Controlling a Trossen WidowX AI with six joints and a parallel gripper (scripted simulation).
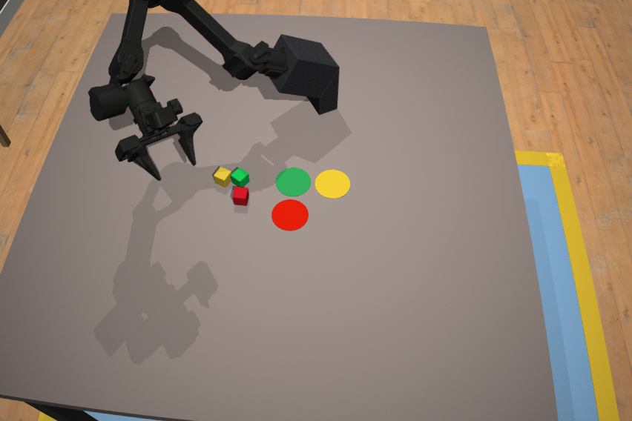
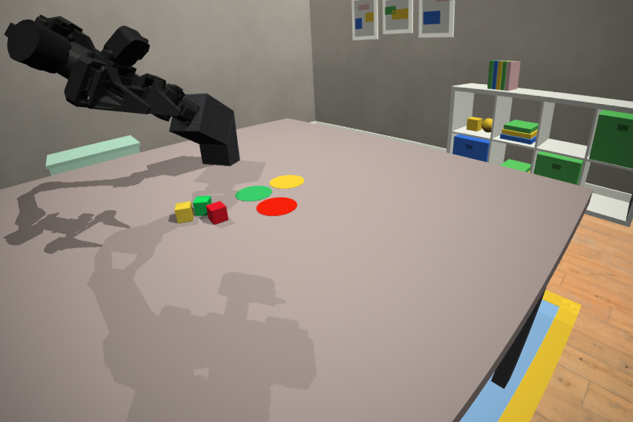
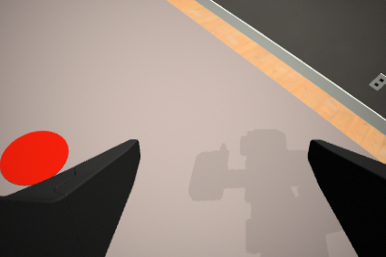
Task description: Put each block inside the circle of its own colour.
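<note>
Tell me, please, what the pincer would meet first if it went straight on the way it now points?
Probably bare table. The open pincer holds nothing, and the wrist view shows only table surface between its fingers; the red circle lies off to one side. Depth is hard to judge.
</note>
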